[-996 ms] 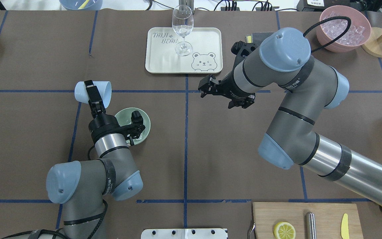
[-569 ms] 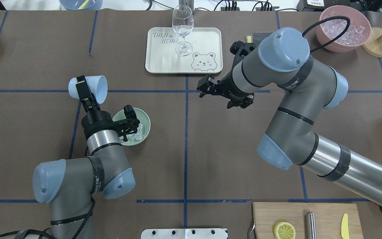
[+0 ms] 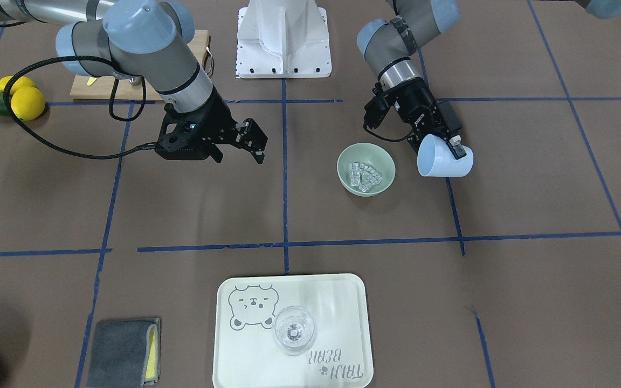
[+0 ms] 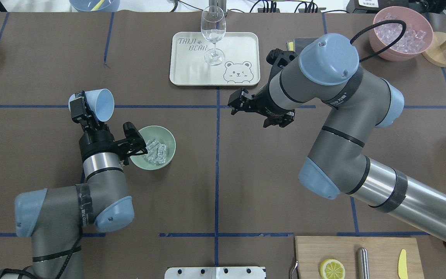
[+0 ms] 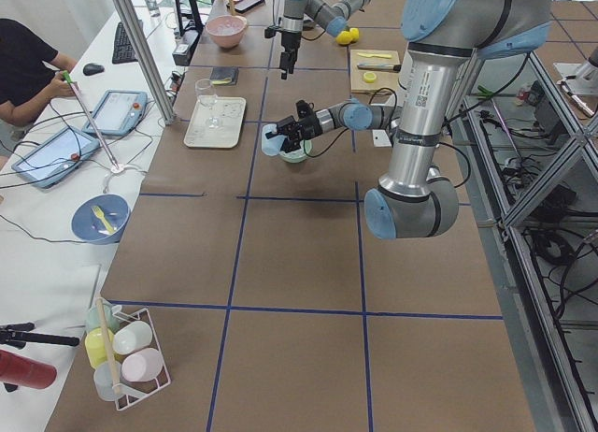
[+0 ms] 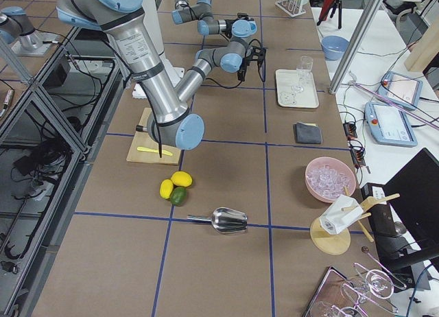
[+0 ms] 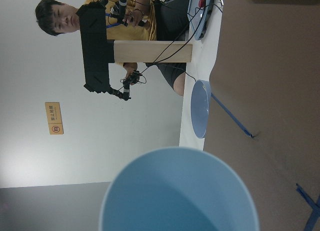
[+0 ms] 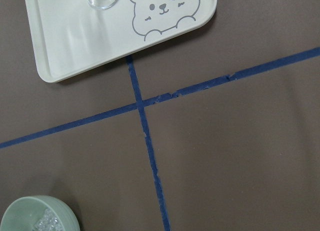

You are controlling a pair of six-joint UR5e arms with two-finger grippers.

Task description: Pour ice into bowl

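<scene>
The pale green bowl (image 4: 174, 148) stands left of the table's centre and holds a small heap of clear ice (image 4: 157, 150). The bowl (image 3: 340, 167) and the ice (image 3: 364, 175) also show in the front view. My left gripper (image 4: 80, 109) is shut on a light blue cup (image 4: 100, 104), held tilted just left of the bowl and clear of it. The left wrist view shows the cup's mouth (image 7: 180, 191), with no ice in sight inside. My right gripper (image 4: 234, 105) hovers open and empty near the table's centre, right of the bowl.
A cream tray (image 4: 192, 73) with a wine glass (image 4: 213, 31) lies at the far middle. A pink container (image 4: 378, 42) of ice stands far right. A cutting board (image 4: 378, 248) with a lemon slice sits at the near right. A grey cloth (image 3: 122, 350) lies beside the tray.
My left arm has swung left with the cup, away from the bowl, and the ice in the bowl has come into view. The right arm has drifted slightly left.
</scene>
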